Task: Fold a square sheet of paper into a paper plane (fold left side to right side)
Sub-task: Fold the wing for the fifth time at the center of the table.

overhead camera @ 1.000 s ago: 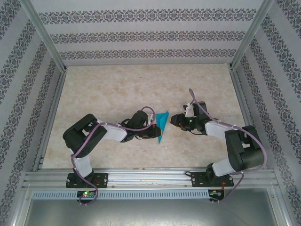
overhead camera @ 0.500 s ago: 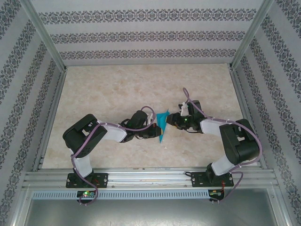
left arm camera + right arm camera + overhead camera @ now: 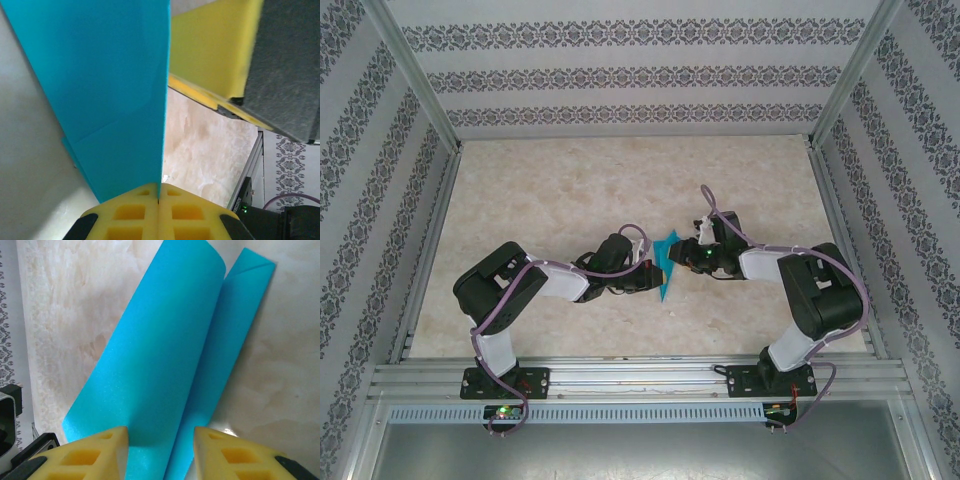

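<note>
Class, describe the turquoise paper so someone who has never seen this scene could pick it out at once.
Find the beige marbled table; near its middle the black-and-white left arm and right arm reach toward each other. Between their tips is a thin, folded, pointed sheet of paper. Its turquoise blue stands out against the pale table and the arms.

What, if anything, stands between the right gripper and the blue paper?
Nothing visible does. The right gripper is open, with its fingers on either side of the raised flap of the blue paper. The left gripper is shut on the paper's edge from the opposite side.
</note>
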